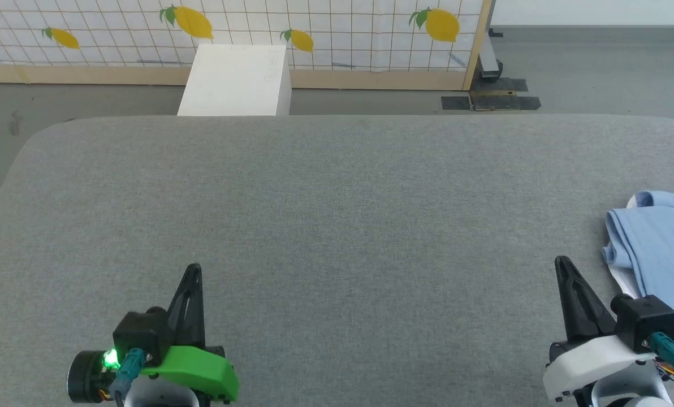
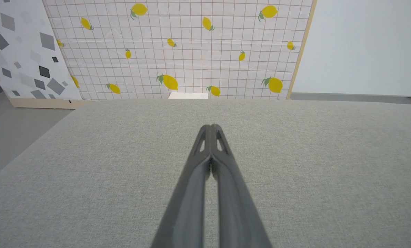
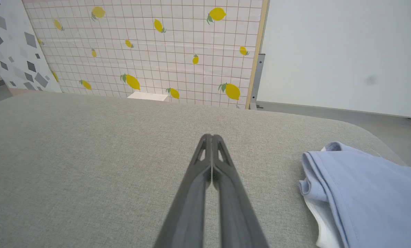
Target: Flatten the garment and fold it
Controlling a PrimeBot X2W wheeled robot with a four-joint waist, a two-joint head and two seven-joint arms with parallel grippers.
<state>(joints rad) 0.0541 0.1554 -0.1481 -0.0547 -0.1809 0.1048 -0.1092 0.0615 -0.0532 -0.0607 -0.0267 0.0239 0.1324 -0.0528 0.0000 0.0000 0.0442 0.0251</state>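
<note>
The garment (image 1: 656,249) is a light blue knit shirt lying folded at the right edge of the grey table (image 1: 337,215), with a white panel showing under its near side. In the right wrist view the garment (image 3: 367,193) lies to the right of my fingers, apart from them. My right gripper (image 1: 561,261) is shut and empty, just left of the garment; its tips (image 3: 211,136) meet over bare cloth. My left gripper (image 1: 194,267) sits at the lower left, shut with nothing in it, and its tips (image 2: 210,126) touch each other.
A white box (image 1: 236,79) stands on the floor beyond the table's far edge. Behind it runs a lemon-patterned screen (image 1: 337,28) with a wooden frame. The table's left corner (image 1: 37,141) is rounded and drops to grey floor.
</note>
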